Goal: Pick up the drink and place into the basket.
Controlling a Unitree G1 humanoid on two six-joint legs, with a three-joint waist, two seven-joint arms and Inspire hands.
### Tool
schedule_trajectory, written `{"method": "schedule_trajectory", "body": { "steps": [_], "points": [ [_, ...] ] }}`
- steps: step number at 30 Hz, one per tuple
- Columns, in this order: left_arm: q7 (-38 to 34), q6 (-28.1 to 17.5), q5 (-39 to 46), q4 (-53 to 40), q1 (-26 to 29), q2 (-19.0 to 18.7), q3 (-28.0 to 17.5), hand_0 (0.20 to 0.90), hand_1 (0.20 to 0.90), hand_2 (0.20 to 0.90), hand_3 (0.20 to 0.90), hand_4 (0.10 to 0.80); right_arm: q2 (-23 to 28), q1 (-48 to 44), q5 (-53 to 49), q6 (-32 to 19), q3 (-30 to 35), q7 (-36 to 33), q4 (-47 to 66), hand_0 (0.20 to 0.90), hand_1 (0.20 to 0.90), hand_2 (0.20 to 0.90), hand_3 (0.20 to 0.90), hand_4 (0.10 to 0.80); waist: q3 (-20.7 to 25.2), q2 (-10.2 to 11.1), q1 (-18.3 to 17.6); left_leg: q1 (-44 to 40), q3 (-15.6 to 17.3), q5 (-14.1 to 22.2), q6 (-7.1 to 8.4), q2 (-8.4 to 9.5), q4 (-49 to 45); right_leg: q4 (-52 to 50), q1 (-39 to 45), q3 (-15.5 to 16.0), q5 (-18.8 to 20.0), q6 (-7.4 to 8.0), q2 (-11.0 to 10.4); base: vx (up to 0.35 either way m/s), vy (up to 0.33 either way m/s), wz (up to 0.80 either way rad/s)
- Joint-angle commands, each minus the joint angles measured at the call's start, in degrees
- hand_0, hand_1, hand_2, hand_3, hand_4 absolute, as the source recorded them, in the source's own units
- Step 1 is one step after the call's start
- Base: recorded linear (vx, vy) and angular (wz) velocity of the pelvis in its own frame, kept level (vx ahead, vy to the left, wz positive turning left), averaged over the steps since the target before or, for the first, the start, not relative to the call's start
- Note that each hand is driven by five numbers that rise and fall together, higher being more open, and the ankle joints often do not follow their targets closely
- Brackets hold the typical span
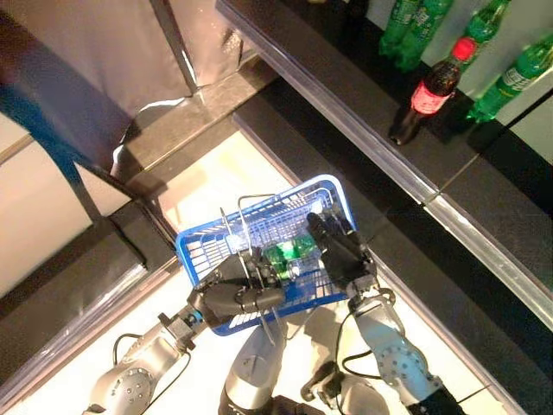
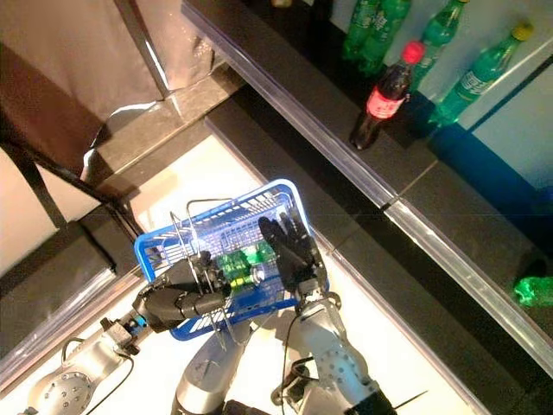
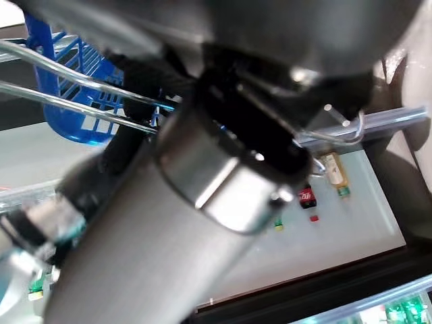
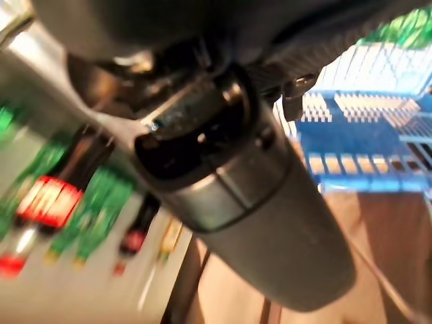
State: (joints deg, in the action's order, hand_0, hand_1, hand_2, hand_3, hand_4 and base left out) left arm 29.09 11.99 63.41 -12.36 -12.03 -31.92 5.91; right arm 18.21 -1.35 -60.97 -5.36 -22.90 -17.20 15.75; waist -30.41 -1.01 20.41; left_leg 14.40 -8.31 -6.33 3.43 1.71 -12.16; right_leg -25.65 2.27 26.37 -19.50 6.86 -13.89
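Note:
A green drink bottle [image 1: 289, 253] lies on its side inside the blue plastic basket [image 1: 324, 183], near its right wall. My left hand [image 1: 238, 298] is at the basket's near side, its fingers curled round the wire handles [image 3: 74, 101]. At the basket's right rim my right hand [image 1: 341, 246] reaches in with straight fingers, just beside the bottle and holding nothing. The right wrist view shows the basket wall [image 4: 364, 135] and a bit of the green bottle [image 4: 412, 27].
A dark shelf ledge [image 1: 363, 130] runs diagonally past the basket on the right. On it stand a cola bottle [image 1: 428, 95] with a red cap and several green bottles [image 1: 510, 82]. A dark post and a low step are at the left.

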Motion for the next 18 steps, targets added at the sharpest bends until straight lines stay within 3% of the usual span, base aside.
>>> {"method": "schedule_trajectory", "body": {
  "steps": [1,8,15,18],
  "points": [
    [7.4,-13.9,6.6,-18.3,4.1,4.8,-5.7,0.3,0.3,0.3,0.2,0.1,1.0,-2.0,3.4,-2.2,1.5,9.5,7.4,0.9,0.9,0.9,0.9,0.8,5.5,-1.3,-2.2,-3.2,1.8,5.9,-2.41,-0.14,-4.2,3.3,-1.8,-0.2,12.1,-1.87,1.2,0.03,0.014,-0.08],
    [-0.1,-17.8,-3.0,-11.6,1.6,5.2,-5.5,0.3,0.3,0.3,0.2,0.1,4.6,0.0,5.2,-3.0,1.4,17.1,11.7,0.9,0.9,0.9,0.9,0.8,8.4,-0.5,-4.2,-5.4,3.4,6.3,-1.7,-0.98,-3.9,4.0,-0.4,-2.1,11.4,-2.13,2.0,0.053,0.0,-0.09],
    [-8.1,-18.2,-9.2,-5.3,-0.3,6.7,-3.2,0.3,0.3,0.3,0.2,0.1,7.2,2.4,3.8,-1.4,1.5,24.4,12.7,0.9,0.9,0.9,0.9,0.8,13.4,0.7,-7.1,-8.7,5.5,6.4,-0.97,-2.37,-2.1,6.7,1.3,-4.6,11.6,-2.26,3.3,0.056,0.003,-0.08],
    [-11.0,-18.7,-10.4,-3.6,-0.9,6.8,-2.0,0.3,0.3,0.3,0.2,0.1,7.6,3.8,2.5,-1.3,2.0,23.1,11.4,0.9,0.9,0.9,0.9,0.8,15.0,1.0,-8.4,-10.4,6.9,6.2,-0.67,-3.06,-0.7,7.8,1.9,-5.7,11.8,-2.25,3.8,0.005,-0.003,-0.26]
  ]
}}
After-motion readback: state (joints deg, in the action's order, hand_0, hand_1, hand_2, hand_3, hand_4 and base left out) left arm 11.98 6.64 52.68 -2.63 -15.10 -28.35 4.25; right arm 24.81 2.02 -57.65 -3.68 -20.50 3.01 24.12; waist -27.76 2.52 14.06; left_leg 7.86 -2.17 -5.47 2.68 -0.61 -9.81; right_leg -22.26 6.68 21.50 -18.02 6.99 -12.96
